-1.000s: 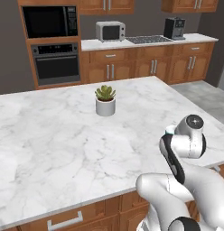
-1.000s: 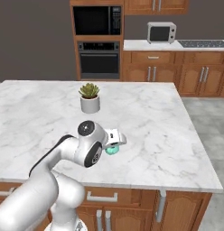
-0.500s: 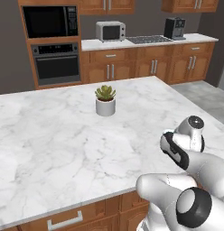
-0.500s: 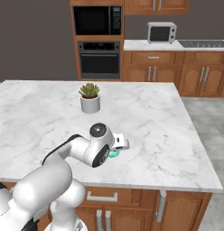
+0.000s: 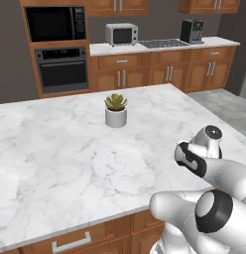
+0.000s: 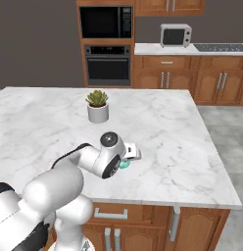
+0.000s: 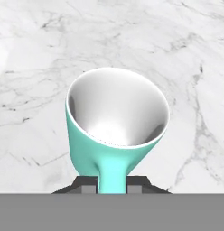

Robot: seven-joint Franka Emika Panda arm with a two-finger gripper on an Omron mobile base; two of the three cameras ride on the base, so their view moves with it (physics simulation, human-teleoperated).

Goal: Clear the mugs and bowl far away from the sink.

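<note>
claw: my claw (image 7: 112, 184) is clenched on the handle of the teal mug (image 7: 117, 124); in the hand view the two dark tips sit on either side of the handle's root, with the cup straight ahead of them.
mug: it hangs over the marble desk (image 5: 70, 158), near the front right part of the island. in the right base view i catch just a sliver of teal (image 6: 124, 164) under the wrist, and i read it as lifted off the stone, though i cannot be sure of the gap.
long axis: the mug's open mouth faces back toward the hand camera, so i look right into its pale inside; the handle runs from the cup toward the claw, in line with the fingers.
direction: the thing lies dead ahead of the claw, not off to a side. bare marble spreads beyond it in every direction i can see.
neighbours: the white pot with the green plant (image 5: 115, 111) stands upright well apart, further back toward the middle of the desk.
step in hand: i judge i am carrying this mug to a drop spot on the island.
next move: i think it turns on lowering the cup base-first onto the desk, then loosening the claw off the handle.
risk: held by the handle alone, the cup could swing or tip as it touches down.
</note>
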